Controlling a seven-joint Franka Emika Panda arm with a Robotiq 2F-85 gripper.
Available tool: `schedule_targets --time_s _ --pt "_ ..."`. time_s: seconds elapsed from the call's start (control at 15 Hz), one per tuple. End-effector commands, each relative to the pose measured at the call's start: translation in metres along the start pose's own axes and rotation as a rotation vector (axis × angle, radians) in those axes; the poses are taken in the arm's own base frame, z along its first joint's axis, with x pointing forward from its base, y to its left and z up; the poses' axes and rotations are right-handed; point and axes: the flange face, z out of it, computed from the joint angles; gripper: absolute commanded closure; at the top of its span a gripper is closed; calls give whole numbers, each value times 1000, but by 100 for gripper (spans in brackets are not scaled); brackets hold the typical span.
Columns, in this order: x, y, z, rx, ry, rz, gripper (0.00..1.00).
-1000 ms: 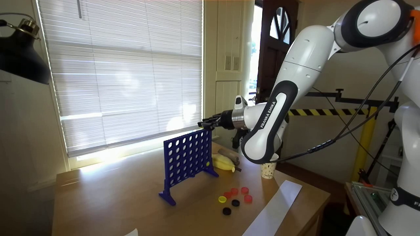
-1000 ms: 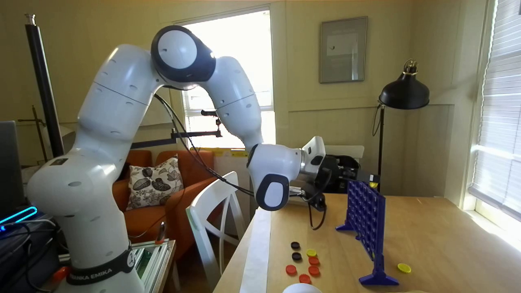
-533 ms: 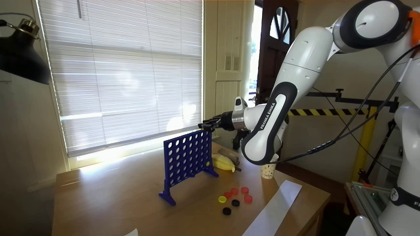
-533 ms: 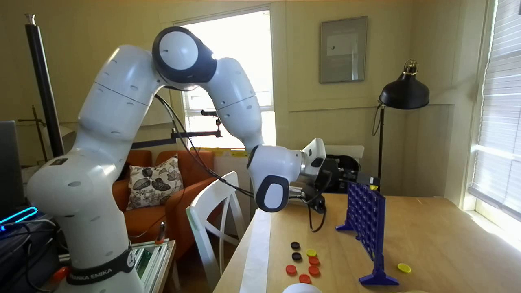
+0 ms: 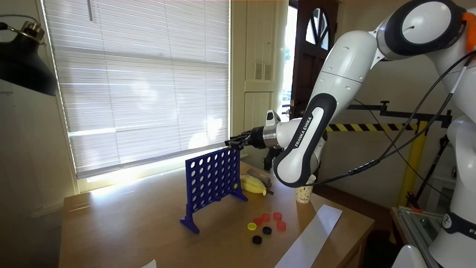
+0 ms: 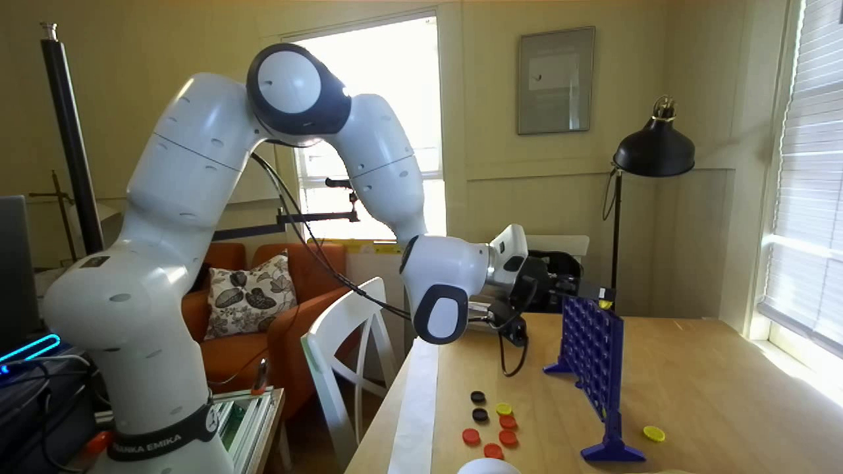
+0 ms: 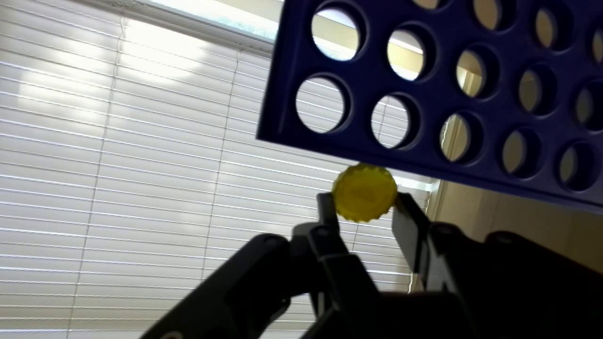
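A: What is the end effector (image 7: 365,201) doing on your feeds?

B: I have it clamped on a yellow disc (image 7: 364,192), one of its fingers (image 7: 326,209) at either side of the rim. The wrist view gives me the disc's whole ridged face, with blinds (image 7: 155,165) behind; both exterior views leave me only a bit of yellow under the fingertips.

A: And where does the disc sit against the blue grid (image 7: 440,96)?

B: Right at the grid's top edge, near one end. I can't tell whether it touches. The wrist view cuts the grid off; both exterior views let me see it upright on its feet on the desk (image 5: 134,223).

A: Any more discs?

B: Four red discs (image 5: 281,225), two black discs (image 5: 267,230) and a second yellow disc (image 5: 252,226) lie between the grid and a white strip (image 6: 417,401), in both exterior views. I make out a third yellow disc (image 6: 654,434), flat on the blinds' side, in an exterior view. A spot of yellow (image 5: 235,185) shows through a low hole in an exterior view; whether it's in the grid or behind, I can't say.

A: Farther out?

B: I see a banana-shaped yellow thing (image 5: 253,184) near a grid foot, and a patterned cup (image 5: 304,195), in an exterior view. I get a white chair (image 6: 326,388) and an orange armchair (image 6: 296,349) in an exterior view.
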Motion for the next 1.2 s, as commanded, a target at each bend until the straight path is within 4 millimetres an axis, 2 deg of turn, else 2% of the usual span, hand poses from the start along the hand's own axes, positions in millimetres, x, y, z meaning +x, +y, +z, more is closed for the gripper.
schedule_targets --time_s 0.0,1.13 --pt "0 0 6 -9 -10 -6 90" --pt "0 -4 16 5 -31 -9 90"
